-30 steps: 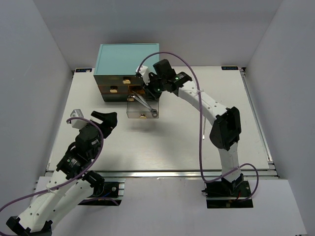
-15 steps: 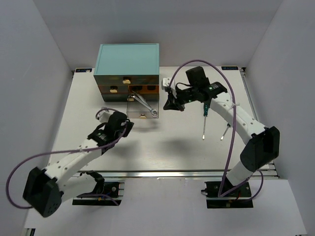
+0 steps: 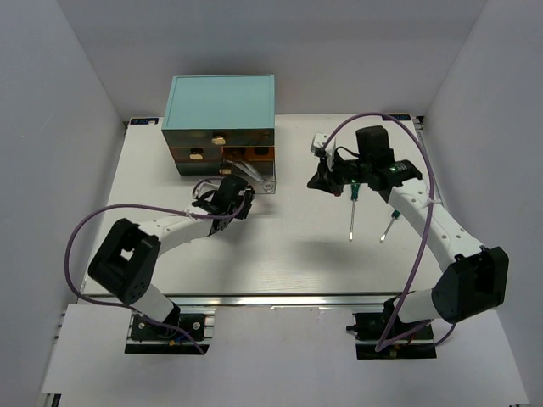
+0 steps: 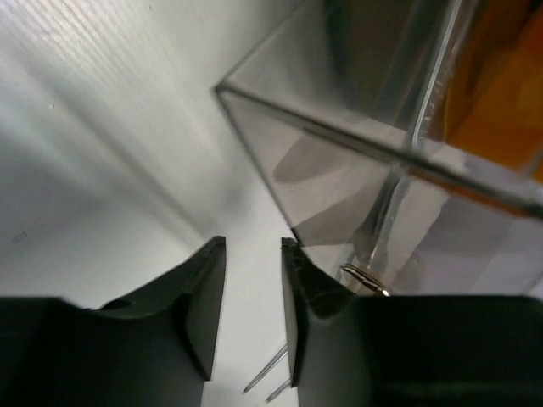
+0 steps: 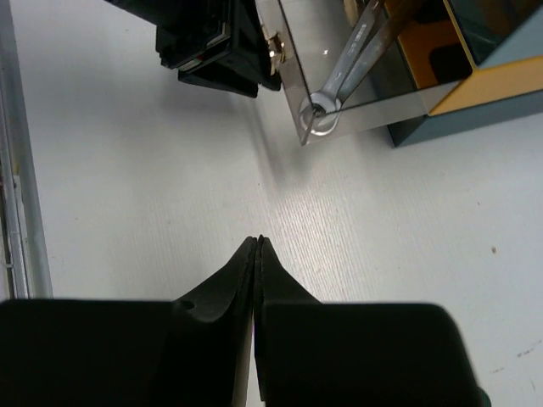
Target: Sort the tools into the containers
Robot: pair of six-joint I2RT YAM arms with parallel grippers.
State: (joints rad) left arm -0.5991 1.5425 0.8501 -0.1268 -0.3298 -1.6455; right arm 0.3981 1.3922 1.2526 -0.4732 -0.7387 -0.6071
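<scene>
The teal-topped cabinet (image 3: 222,102) stands at the back left, with one drawer (image 3: 270,181) pulled partway out. Silver wrenches (image 3: 246,168) lie in it, and one ring end (image 5: 321,108) rests over the drawer's corner. My left gripper (image 3: 236,197) is at the drawer's front. Its jaws (image 4: 253,243) are open with nothing between them, and the gold knob (image 4: 366,278) sits just outside one finger. My right gripper (image 3: 327,180) hovers shut and empty (image 5: 258,242) over the table, right of the drawer. Two screwdrivers (image 3: 350,216) (image 3: 388,225) lie on the table below it.
Two more drawers with gold knobs (image 3: 197,154) sit shut in the cabinet's front. The white table (image 3: 288,263) is ringed by grey walls, with a metal rail (image 3: 280,297) along its near edge. The right arm's purple cable (image 3: 420,246) loops above the table.
My left arm has reached forward to the drawer's front. The right arm has pulled away from the drawer to the right. The drawer sits slightly further in.
</scene>
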